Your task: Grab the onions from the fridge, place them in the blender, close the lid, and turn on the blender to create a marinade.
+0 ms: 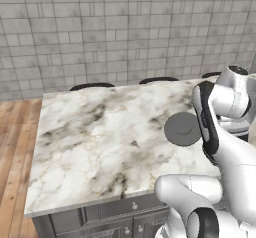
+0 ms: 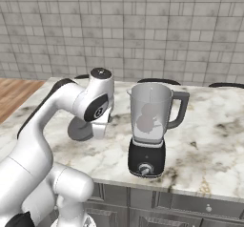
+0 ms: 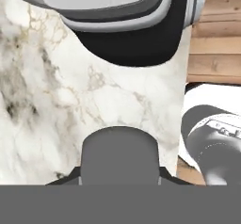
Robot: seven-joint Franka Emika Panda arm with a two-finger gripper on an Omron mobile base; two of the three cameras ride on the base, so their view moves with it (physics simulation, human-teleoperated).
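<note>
Onions [image 2: 148,118], seen as rounded shadowy bulbs through the wall of the translucent grey blender jar [image 2: 151,114], already sit inside it at the centre of the right base view, which suggests the loading step is finished and the cover comes next. That jar, with its side handle pointing to the right of the frame, stands open-topped on a rounded black base with a small silver knob [image 2: 145,168], near the front edge of the white marble-patterned island counter [image 1: 100,142]. The flat round dark grey lid [image 1: 182,129] is held tilted in the gripper above the counter at the right of the left base view; in the right base view it is left of the blender, partly hidden behind the white arm's wrist. In the hand view the lid's dark rounded form [image 3: 120,155] fills the bottom centre, directly under the hand. The jaws stand wide apart, holding the lid between them; the hand's hold on the disc fits a pickup before capping the jar.
</note>
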